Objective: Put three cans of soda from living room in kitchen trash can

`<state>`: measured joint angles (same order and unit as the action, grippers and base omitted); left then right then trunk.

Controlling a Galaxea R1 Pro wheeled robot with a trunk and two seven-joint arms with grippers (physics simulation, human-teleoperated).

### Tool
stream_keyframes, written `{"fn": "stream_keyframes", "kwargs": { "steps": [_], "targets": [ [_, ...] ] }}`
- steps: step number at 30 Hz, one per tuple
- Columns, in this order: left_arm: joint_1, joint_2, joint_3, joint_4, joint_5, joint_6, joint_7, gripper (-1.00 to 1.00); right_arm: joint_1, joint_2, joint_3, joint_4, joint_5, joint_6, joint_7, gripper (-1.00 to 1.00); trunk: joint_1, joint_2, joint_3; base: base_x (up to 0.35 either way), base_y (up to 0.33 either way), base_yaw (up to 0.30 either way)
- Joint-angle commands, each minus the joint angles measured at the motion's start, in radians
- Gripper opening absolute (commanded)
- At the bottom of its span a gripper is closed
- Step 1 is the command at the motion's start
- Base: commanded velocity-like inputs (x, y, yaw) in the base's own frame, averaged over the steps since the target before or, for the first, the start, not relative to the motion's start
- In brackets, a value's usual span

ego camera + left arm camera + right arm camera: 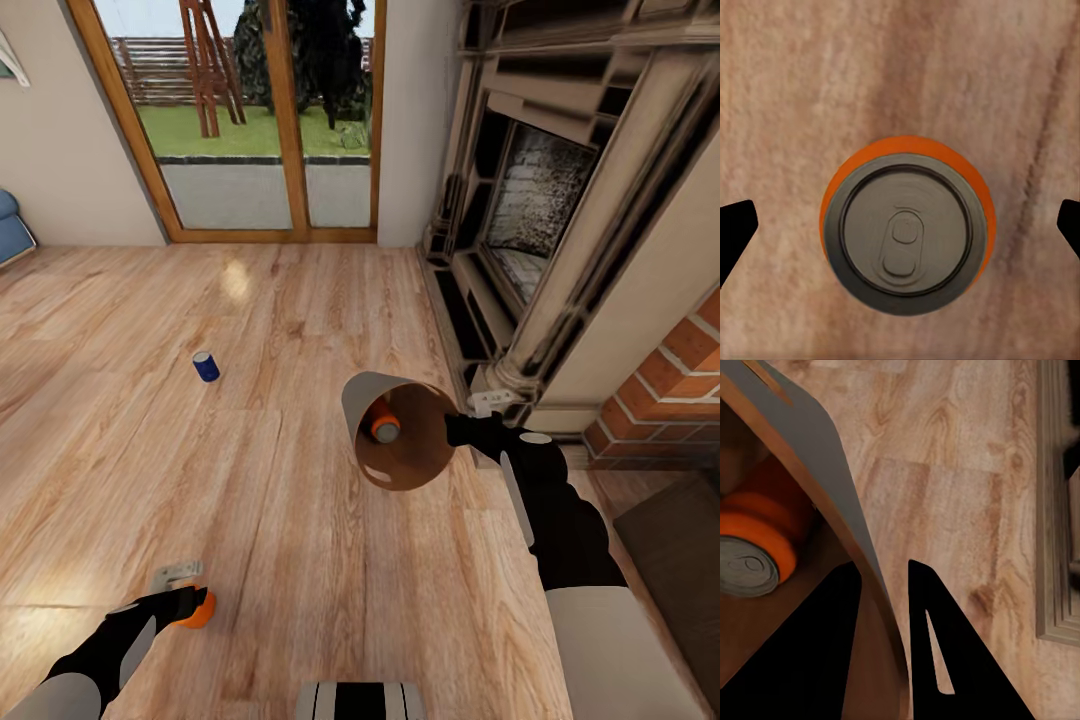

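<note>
In the head view the right hand (470, 428) holds the trash can (362, 398) by its rim, tilted so its brown inside faces the camera, above the wood plank floor (300, 330) near the foot of the fireplace (540, 210). One orange can (383, 424) lies inside it. The right wrist view shows what the head view does not: the two black fingers (937, 660) stand either side of the grey wall (832, 472), clamped on it, and the can inside (754, 544) lies on its side with its grey top showing.

The left hand (180, 592) is low at the near part of the floor, by a second orange can (200, 607) (partly hidden by the hand here). The left wrist view looks straight down on this can (907, 225), upright on the planks, with the fingertips (735, 229) wide apart on either side and not touching it.

The dark blue can (206, 366) stands upright on the open floor, well apart from both hands, toward the glass doors (260, 110).
</note>
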<state>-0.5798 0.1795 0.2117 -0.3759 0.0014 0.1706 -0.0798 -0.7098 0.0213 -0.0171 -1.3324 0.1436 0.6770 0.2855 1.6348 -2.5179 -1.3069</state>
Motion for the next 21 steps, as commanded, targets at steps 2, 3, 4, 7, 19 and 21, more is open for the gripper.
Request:
{"fn": "stream_keyframes", "kwargs": {
  "steps": [2, 3, 4, 7, 19, 21],
  "targets": [
    [0.000, 0.000, 0.000, 0.000, 0.000, 0.000, 0.000, 1.00, 0.000, 0.000, 0.000, 0.000, -0.015, 0.001, 0.002, -1.00, 0.000, 0.000, -0.004, 0.000, 0.000, 0.000],
    [0.000, 0.000, 0.000, 0.000, 0.000, 0.000, 0.000, 1.00, 0.000, 0.000, 0.000, 0.000, -0.015, 0.001, 0.002, -1.00, 0.001, -0.001, -0.008, 0.000, 0.000, 0.000],
    [0.000, 0.000, 0.000, 0.000, 0.000, 0.000, 0.000, 1.00, 0.000, 0.000, 0.000, 0.000, -0.015, 0.001, 0.002, -1.00, 0.001, -0.001, -0.011, 0.000, 0.000, 0.000],
    [0.000, 0.000, 0.000, 0.000, 0.000, 0.000, 0.000, 1.00, 0.000, 0.000, 0.000, 0.002, -0.015, 0.001, 0.002, -1.00, 0.003, -0.001, -0.023, 0.000, 0.000, 0.000],
    [0.000, 0.000, 0.000, 0.000, 0.001, 0.000, 0.000, 1.00, 0.003, 0.000, 0.029, 0.003, -0.016, -0.001, -0.005, -1.00, 0.006, -0.003, -0.050, 0.000, 0.000, 0.000],
    [0.000, 0.000, 0.000, 0.000, 0.000, 0.000, 0.000, 1.00, 0.010, 0.000, 0.032, 0.004, -0.015, -0.002, -0.007, -1.00, 0.006, -0.003, -0.050, 0.040, 0.000, 0.000]
  ]
}}
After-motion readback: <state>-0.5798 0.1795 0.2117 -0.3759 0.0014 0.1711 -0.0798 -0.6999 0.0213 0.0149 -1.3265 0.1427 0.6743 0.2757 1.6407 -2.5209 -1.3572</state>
